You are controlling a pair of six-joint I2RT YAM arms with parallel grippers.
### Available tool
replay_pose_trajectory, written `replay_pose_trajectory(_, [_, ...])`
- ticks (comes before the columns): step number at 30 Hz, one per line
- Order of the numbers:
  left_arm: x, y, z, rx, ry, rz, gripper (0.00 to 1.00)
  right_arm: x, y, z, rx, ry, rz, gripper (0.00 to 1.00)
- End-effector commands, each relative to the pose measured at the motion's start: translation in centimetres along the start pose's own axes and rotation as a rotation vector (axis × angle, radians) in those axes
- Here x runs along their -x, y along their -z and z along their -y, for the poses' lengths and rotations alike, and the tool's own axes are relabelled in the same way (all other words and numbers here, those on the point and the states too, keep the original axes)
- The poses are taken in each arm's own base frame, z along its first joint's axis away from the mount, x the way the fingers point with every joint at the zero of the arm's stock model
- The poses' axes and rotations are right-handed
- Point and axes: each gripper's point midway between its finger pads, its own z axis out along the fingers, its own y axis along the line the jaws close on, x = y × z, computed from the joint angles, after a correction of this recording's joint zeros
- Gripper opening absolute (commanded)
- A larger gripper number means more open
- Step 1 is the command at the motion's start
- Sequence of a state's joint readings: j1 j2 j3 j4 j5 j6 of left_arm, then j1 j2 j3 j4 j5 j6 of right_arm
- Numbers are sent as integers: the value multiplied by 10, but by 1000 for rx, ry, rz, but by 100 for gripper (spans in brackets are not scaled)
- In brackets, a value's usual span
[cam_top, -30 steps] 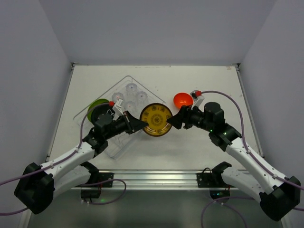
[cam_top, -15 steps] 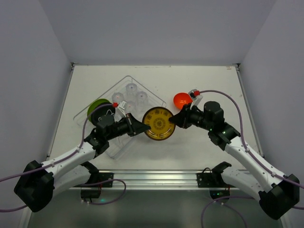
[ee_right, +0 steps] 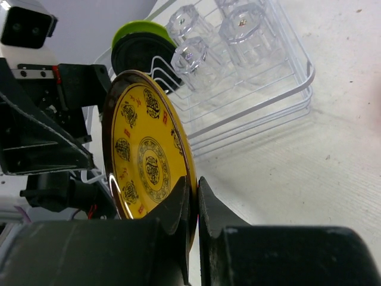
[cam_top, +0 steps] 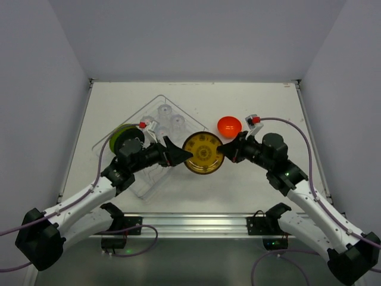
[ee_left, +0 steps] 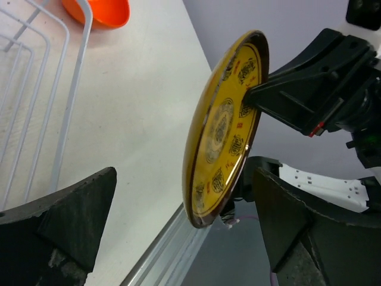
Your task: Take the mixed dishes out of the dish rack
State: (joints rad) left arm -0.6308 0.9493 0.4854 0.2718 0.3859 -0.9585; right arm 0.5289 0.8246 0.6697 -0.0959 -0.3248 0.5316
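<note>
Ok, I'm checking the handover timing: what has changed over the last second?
The right gripper closed on the right edge of the yellow plate, and the left gripper let go and opened. The plate, held roughly flat, shifted slightly right. The orange bowl on the table, and the green plate and clear tumblers in the dish rack, stayed put.

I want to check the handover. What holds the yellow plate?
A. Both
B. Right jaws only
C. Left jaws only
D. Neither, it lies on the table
B: the right gripper is clamped on the rim of the yellow plate, which is held roughly flat in the air, while the left gripper has its jaws wide apart on either side of it.
</note>
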Motion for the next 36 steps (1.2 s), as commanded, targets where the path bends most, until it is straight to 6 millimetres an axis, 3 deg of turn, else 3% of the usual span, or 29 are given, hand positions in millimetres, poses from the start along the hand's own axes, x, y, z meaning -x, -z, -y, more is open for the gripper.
replay_pose_trajectory(1, [22,7,21,-6,-109,49,100,24,11,6,-68,-39,118,0])
replay_pose_trajectory(3, [35,11,27,17,-138,86,100,30,17,18,-135,-52,150,0])
replay_pose_trajectory(6, [44,28,5,210,-165,105,100,39,28,48,-295,-92,195,0])
replay_pose_trajectory(9, [71,51,-8,381,-221,207,100,46,40,81,-420,-161,244,0])
replay_pose_trajectory(11, [80,67,-6,436,-259,231,100,46,49,106,-500,-254,292,0])
replay_pose_trajectory(17, [91,98,-1,508,-339,260,100,66,114,217,-772,-544,590,0])
replay_pose_trajectory(22, [88,115,-9,573,-397,238,100,52,138,294,-978,-770,747,0])
replay_pose_trajectory(25, [85,119,-6,558,-423,226,100,53,138,320,-1019,-803,823,0])
replay_pose_trajectory(26, [85,121,-3,546,-428,228,100,41,132,334,-1054,-833,789,0])
replay_pose_trajectory(28, [84,125,-2,543,-436,231,100,45,124,343,-1050,-816,757,0])
replay_pose_trajectory(29, [84,126,-2,543,-438,233,100,33,117,352,-1067,-857,713,0])
replay_pose_trajectory(33, [85,131,-5,560,-445,249,100,42,108,358,-1047,-875,676,0])
replay_pose_trajectory(36, [85,132,-5,557,-442,263,100,30,105,362,-1100,-910,581,0])
